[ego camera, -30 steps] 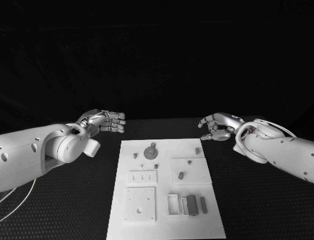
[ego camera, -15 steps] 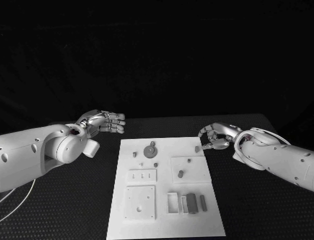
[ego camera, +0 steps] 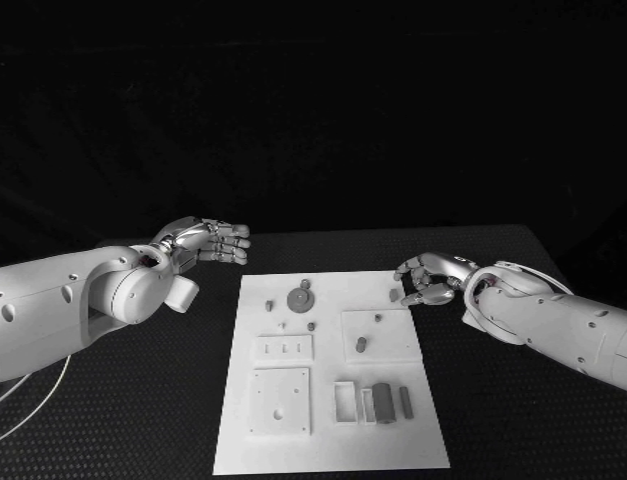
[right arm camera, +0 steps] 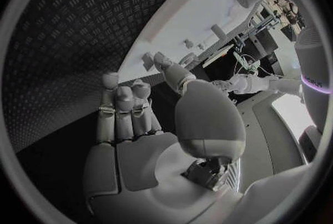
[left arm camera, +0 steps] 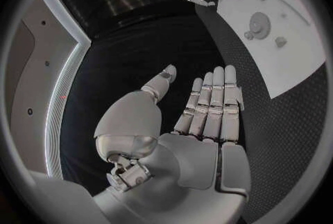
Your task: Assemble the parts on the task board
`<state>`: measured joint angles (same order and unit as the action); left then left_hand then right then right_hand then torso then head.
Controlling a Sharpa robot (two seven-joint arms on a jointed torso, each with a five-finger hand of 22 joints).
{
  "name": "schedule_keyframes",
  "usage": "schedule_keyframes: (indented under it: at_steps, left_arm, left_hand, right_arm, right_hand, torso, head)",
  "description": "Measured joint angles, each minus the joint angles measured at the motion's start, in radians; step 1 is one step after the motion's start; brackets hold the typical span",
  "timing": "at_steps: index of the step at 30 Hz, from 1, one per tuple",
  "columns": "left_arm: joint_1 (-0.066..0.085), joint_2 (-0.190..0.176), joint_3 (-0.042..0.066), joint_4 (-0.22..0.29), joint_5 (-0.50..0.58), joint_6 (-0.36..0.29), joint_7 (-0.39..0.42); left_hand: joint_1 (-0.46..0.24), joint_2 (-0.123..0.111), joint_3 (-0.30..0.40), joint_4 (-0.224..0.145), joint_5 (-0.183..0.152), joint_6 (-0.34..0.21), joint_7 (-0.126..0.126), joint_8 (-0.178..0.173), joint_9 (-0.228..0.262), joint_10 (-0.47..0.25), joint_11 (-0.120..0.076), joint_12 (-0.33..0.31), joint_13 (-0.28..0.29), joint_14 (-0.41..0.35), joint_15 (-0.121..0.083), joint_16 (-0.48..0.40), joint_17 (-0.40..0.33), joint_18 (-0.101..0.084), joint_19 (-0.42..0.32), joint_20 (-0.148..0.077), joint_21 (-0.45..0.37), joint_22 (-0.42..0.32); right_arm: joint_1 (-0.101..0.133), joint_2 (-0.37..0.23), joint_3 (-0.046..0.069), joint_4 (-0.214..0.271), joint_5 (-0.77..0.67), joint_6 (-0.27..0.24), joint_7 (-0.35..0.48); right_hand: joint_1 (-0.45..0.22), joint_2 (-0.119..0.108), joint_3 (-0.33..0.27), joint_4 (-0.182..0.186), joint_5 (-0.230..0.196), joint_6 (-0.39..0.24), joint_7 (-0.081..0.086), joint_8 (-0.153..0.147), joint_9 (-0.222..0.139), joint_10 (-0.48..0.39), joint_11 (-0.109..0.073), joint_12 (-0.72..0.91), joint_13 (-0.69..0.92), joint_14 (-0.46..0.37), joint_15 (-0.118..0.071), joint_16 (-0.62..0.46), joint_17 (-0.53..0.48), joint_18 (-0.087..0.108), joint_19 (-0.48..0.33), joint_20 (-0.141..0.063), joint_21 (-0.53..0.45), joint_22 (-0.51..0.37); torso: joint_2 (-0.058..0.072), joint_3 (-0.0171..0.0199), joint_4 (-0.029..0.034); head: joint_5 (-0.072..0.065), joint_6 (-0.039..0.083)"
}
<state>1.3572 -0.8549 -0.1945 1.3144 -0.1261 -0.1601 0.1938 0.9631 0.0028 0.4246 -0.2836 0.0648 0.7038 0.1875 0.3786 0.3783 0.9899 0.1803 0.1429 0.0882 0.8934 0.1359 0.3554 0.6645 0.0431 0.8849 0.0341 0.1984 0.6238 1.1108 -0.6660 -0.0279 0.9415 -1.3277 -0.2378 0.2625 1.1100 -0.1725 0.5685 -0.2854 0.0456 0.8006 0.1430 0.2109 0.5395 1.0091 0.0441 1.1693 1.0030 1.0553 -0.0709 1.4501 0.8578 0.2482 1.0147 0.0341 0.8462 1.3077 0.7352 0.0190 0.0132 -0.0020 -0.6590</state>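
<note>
At the task board [ego camera: 328, 440] far edge, right hand [ego camera: 431, 281] lower than before, empty, fingers apart

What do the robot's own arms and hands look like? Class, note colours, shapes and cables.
Both arms are smooth, rounded white shells. The left hand and right hand are silver metal with segmented fingers. A thin white cable loops at the right wrist; another trails under the left arm.

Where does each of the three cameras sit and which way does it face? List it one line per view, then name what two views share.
Head view: on the robot's head, looking down at the task board; both arms enter.
Left wrist view: behind the left hand, facing over its fingers toward the board.
Right wrist view: behind the right hand, facing the board's edge.
Shared: head and left wrist views both show the gear.
</note>
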Motion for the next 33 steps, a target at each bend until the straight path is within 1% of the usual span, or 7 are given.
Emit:
schedule_keyframes:
  at_steps: [4,7,12,17,25,32,33]
  left_arm:
    - [0.000,-0.001,0.000,0.002,-0.001,0.000,0.000]
    - [0.000,-0.002,0.000,0.004,-0.002,0.000,0.000]
    - [0.000,-0.003,0.000,0.009,-0.005,0.000,-0.001]
    - [0.000,-0.006,0.000,0.011,-0.007,0.000,-0.001]
    - [0.000,-0.009,0.001,0.013,-0.010,0.000,-0.002]
    - [0.000,-0.010,0.001,0.013,-0.011,0.000,-0.002]
    - [0.000,-0.010,0.001,0.013,-0.011,0.000,-0.002]
  left_hand:
    - [0.000,0.000,0.000,0.000,0.000,0.000,0.000,0.000,0.000,0.000,0.000,0.000,0.000,0.000,0.000,0.000,0.000,0.000,0.000,0.000,0.000,0.000]
    - [0.000,0.000,0.000,0.000,0.000,0.000,0.000,0.000,0.000,0.000,0.000,0.000,0.000,0.000,0.000,-0.004,0.000,-0.005,0.000,0.000,-0.004,0.000]
    - [0.000,0.000,0.000,0.000,0.000,0.000,0.000,0.000,-0.001,0.000,0.000,0.000,0.000,0.000,0.000,-0.004,0.001,-0.005,0.000,0.000,-0.004,0.001]
    - [0.000,0.000,0.000,0.000,0.000,0.000,0.000,0.000,-0.001,0.000,0.000,0.000,0.000,0.000,0.000,-0.004,0.001,-0.005,0.000,0.000,-0.004,0.001]
    - [0.000,0.000,0.000,0.000,0.000,0.000,0.000,0.000,-0.001,0.000,0.000,0.000,0.000,0.000,0.000,-0.004,0.002,-0.005,0.000,0.000,-0.004,0.001]
    - [0.004,-0.004,0.000,0.000,0.000,0.000,0.000,0.000,-0.001,0.000,0.000,0.000,-0.001,0.000,0.000,-0.004,0.002,-0.005,0.000,0.000,-0.004,0.001]
    - [0.004,-0.004,0.000,0.000,0.000,0.000,0.000,0.000,-0.001,0.000,0.000,0.000,-0.001,0.000,0.000,-0.004,0.002,-0.005,0.000,0.000,-0.004,0.001]
  right_arm:
    - [-0.007,0.012,-0.001,-0.013,0.000,0.001,0.002]
    - [-0.007,0.021,-0.001,-0.022,0.002,0.007,0.003]
    - [-0.010,0.030,0.000,-0.029,0.003,0.015,0.004]
    - [-0.013,0.037,0.000,-0.036,0.004,0.019,0.005]
    - [-0.016,0.040,0.000,-0.043,0.005,0.020,0.006]
    - [-0.018,0.043,0.000,-0.049,0.005,0.019,0.005]
    - [-0.018,0.043,0.000,-0.050,0.005,0.018,0.005]
  right_hand:
    - [-0.001,0.001,-0.003,0.003,0.000,0.000,0.000,0.000,0.000,0.000,0.000,0.000,0.000,0.000,0.000,0.000,0.002,0.000,0.001,0.001,0.000,0.000]
    - [-0.016,0.016,-0.008,0.008,0.000,-0.002,-0.002,0.000,0.000,0.000,0.000,0.000,-0.001,0.000,0.000,0.001,0.004,0.000,0.004,0.004,0.000,0.000]
    - [-0.020,0.020,-0.008,0.008,0.000,0.001,-0.004,0.000,0.001,-0.002,-0.002,0.000,-0.001,0.000,0.000,0.004,0.005,0.000,0.004,0.004,0.000,0.000]
    - [-0.027,0.027,-0.008,0.008,0.000,0.007,-0.009,0.011,0.004,-0.002,-0.003,0.007,-0.001,0.000,0.000,0.008,0.006,0.000,0.004,0.004,0.000,0.000]
    - [-0.030,0.039,-0.008,0.008,0.000,0.007,-0.010,0.034,0.015,-0.002,-0.004,0.012,-0.002,0.002,0.002,0.012,0.009,0.000,0.005,0.003,0.000,0.000]
    - [-0.033,0.041,-0.008,0.008,0.000,0.009,-0.012,0.042,0.019,-0.002,-0.004,0.016,-0.003,0.004,0.004,0.016,0.009,-0.001,0.007,0.000,0.000,0.000]
    - [-0.037,0.045,-0.008,0.008,0.000,0.009,-0.012,0.042,0.019,-0.002,-0.004,0.016,-0.003,0.004,0.004,0.016,0.009,-0.001,0.007,0.000,0.000,0.000]
  torso:
    - [0.000,-0.0006,0.0000]
    - [0.000,-0.0012,0.0001]
    - [-0.001,-0.0025,0.0012]
    - [-0.002,-0.0025,0.0007]
    - [-0.003,-0.0026,-0.0012]
    - [-0.004,-0.0022,-0.0018]
    - [-0.004,-0.0021,-0.0018]
  head:
    - [0.001,-0.003]
    - [0.002,-0.005]
    - [0.001,-0.007]
    - [0.001,-0.011]
    - [0.003,-0.015]
    - [0.005,-0.018]
    - [0.005,-0.019]
